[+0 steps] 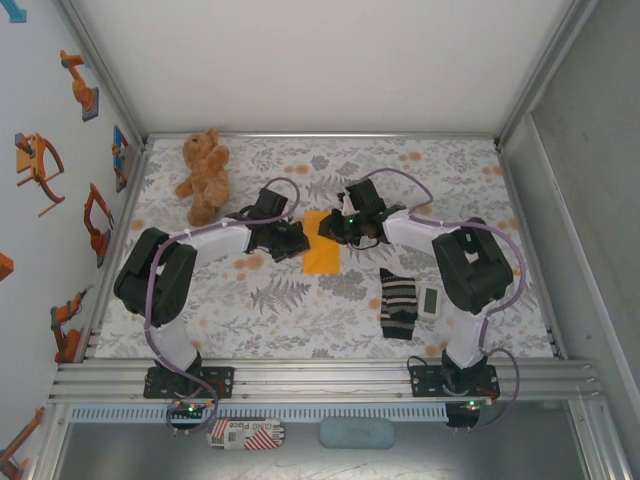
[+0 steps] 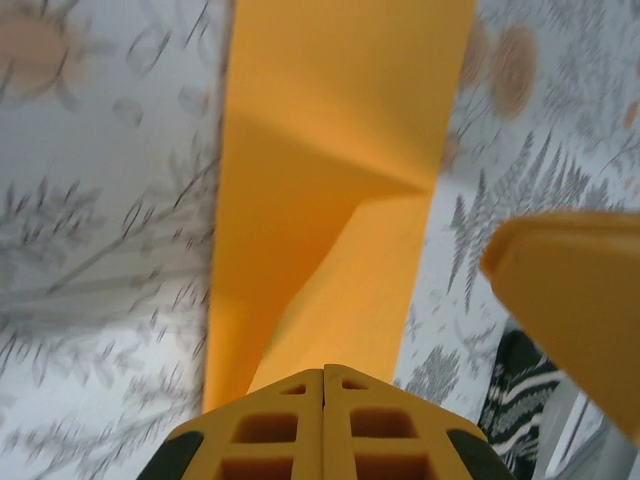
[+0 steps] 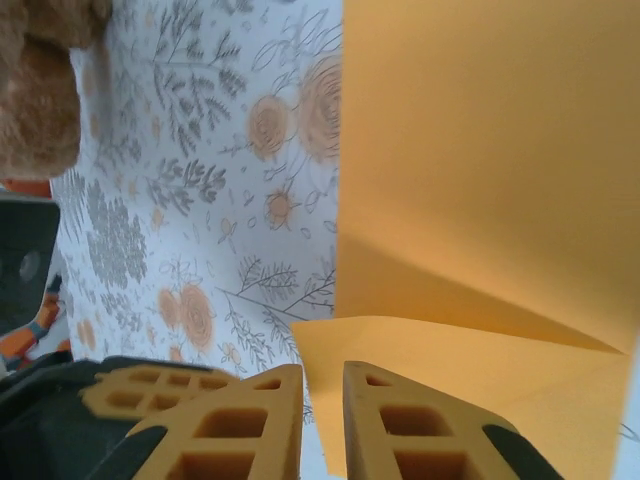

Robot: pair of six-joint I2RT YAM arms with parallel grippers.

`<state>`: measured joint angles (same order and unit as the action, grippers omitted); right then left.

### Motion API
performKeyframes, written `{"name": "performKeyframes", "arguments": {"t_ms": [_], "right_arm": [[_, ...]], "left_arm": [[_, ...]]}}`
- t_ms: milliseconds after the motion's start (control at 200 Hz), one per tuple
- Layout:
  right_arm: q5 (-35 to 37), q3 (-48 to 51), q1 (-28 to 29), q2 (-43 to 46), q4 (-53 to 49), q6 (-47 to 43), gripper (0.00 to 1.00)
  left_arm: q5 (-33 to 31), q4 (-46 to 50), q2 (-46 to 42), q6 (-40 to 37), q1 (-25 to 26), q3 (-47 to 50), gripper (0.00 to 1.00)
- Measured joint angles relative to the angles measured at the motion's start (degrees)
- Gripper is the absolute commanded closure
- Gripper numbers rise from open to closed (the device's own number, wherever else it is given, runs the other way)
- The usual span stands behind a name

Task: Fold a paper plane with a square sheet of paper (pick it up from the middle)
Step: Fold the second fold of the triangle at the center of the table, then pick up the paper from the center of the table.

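Note:
The square sheet of paper (image 1: 321,245) lies mid-table, bright orange-yellow and folded into a narrow strip; no paper plane is in view. Across the sheet (image 2: 330,150) runs a diagonal flap. My left gripper (image 1: 293,240) sits at the strip's left edge. Its jaws (image 2: 323,372) are shut tight over the sheet's near end, and whether they pinch it I cannot see. My right gripper (image 1: 345,228) is at the strip's upper right. Its jaws (image 3: 322,370) stand slightly apart, and a loose corner of the sheet (image 3: 480,150) sits in the gap untouched.
A brown teddy bear (image 1: 204,172) lies at the back left. A black-and-white striped sock (image 1: 398,303) and a small white device (image 1: 429,301) lie front right. One right finger (image 2: 570,290) juts in close beside the sheet.

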<state>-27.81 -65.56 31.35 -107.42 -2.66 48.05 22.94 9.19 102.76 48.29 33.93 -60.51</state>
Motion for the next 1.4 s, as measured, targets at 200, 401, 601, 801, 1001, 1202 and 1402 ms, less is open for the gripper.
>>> {"name": "performKeyframes", "arguments": {"t_ms": [200,401,601,801,1001,1202,1402], "right_arm": [[3.54,4.55,-1.81,1.53,0.57,2.78,0.74],[4.61,5.97,-1.92,1.53,1.79,4.81,0.59],[4.79,7.34,-1.92,1.53,3.89,6.86,0.59],[4.76,8.52,-1.92,1.53,5.86,9.27,0.59],[4.09,9.38,-1.92,1.51,7.98,11.91,0.62],[2.51,9.40,-1.90,0.90,10.99,14.45,0.67],[2.82,9.97,-1.49,0.02,11.08,15.85,0.67]], "left_arm": [[0.02,-2.51,2.62,0.59,-0.04,-1.36,0.94],[-0.59,-1.68,5.60,0.22,-0.31,-4.72,0.91],[-1.51,-1.62,8.20,-0.35,-1.81,-6.14,0.92],[-1.22,-2.10,10.71,-0.52,-2.36,-6.14,0.92],[-1.22,-2.19,10.71,-0.55,-2.36,-6.14,0.92],[-1.22,-2.27,10.71,-0.55,-2.36,-6.10,0.92],[-1.22,-2.29,10.71,-0.55,-2.36,-6.08,0.92]]}}
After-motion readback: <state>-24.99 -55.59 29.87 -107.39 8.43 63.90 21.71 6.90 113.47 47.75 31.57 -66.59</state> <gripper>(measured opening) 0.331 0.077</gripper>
